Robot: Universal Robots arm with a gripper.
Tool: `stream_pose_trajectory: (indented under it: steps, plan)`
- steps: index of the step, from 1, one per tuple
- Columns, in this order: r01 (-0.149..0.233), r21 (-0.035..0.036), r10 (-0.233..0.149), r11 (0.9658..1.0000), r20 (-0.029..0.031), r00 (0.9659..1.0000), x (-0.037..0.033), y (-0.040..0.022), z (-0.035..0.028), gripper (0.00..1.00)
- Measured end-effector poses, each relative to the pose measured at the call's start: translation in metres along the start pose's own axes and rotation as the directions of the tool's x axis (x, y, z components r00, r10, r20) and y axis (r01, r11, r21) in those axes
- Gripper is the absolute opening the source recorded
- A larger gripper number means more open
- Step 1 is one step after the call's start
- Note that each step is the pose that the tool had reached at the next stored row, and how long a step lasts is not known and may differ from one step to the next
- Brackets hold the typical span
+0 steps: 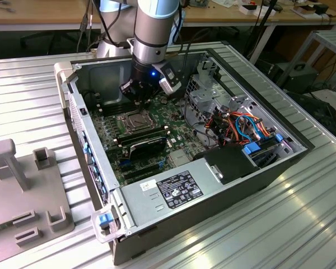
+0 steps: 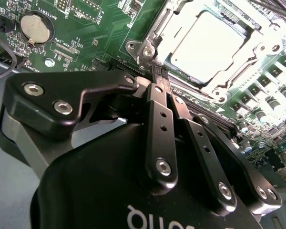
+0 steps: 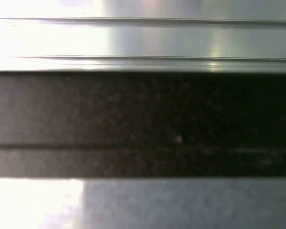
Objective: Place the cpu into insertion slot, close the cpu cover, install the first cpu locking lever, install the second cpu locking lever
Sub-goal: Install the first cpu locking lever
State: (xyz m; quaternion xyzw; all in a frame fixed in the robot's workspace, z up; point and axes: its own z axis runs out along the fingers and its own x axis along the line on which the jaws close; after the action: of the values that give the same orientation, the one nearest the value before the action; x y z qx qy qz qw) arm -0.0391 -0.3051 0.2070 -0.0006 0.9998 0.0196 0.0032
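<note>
In the second wrist view the gripper (image 2: 158, 71) has its 2 fingers (image 2: 163, 128) pressed together (nothing between them), the tips just beside the corner of the insertion slot (image 2: 150, 50). The cpu (image 2: 210, 40) lies inside, under the lowered cpu cover (image 2: 257, 59).

Looks like a robotics lab or electronics workshop. An opened desktop computer case (image 1: 213, 168) sits on a ribbed aluminium table (image 1: 302, 224), a grey fixture block (image 1: 22, 190) rests near the table's edge on the exterior view's left, and wooden workbenches (image 1: 45, 17) with cables run behind.
</note>
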Motion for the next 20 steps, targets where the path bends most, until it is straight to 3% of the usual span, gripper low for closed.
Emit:
stream_pose_trajectory:
  steps: [12,20]
  plan:
    - [0.0,-0.0002,0.0,1.0,-0.0001,1.0,-0.0006,-0.0002,0.0063,0.11]
    - [0.0,0.0002,0.0,1.0,-0.0001,1.0,-0.0007,0.0029,0.0067,0.11]
